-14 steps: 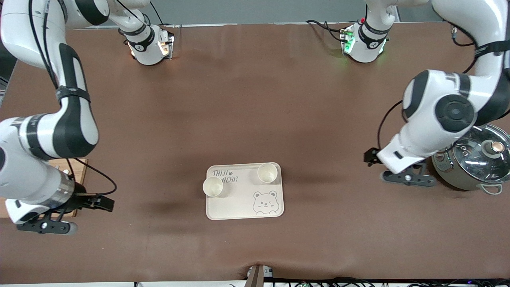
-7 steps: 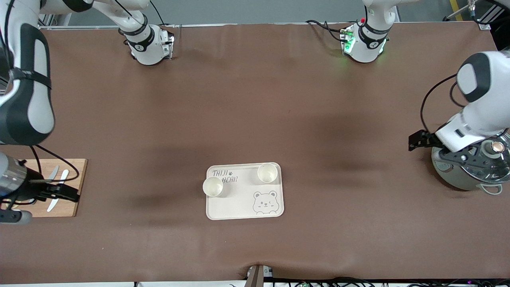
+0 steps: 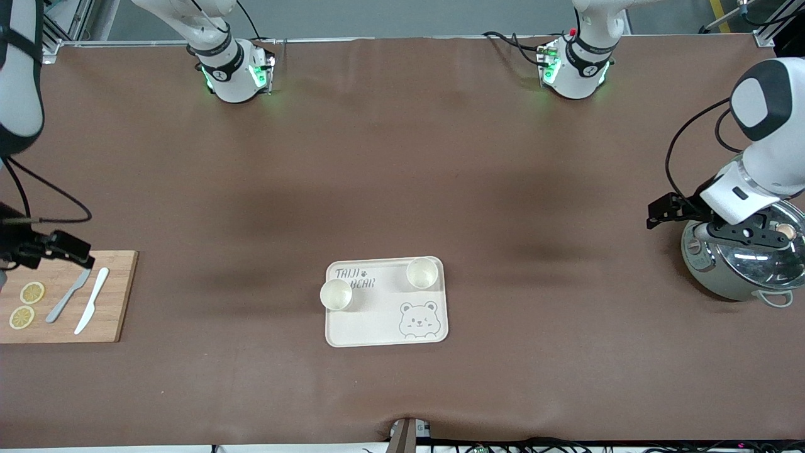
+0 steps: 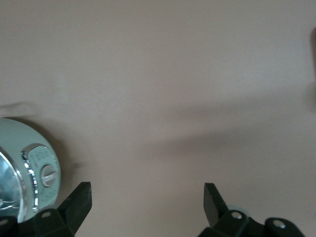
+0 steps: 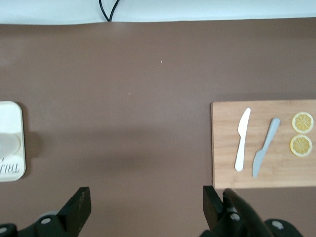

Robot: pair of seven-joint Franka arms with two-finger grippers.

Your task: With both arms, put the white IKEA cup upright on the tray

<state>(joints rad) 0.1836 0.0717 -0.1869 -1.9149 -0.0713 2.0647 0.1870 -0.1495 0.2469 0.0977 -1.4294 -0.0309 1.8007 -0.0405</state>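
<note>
Two knives [image 5: 252,144] on cutting board [image 5: 227,173]

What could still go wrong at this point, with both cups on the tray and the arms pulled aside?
1. One cup stands at the tray rim, overhanging; a bump could tip it off.
2. The open left claw hangs beside the pot; a careless swing could strike it.
3. The open right claw hangs by the cutting board.

light: bright, even | shadows: soft | left wrist view: blurred (hazy)
</note>
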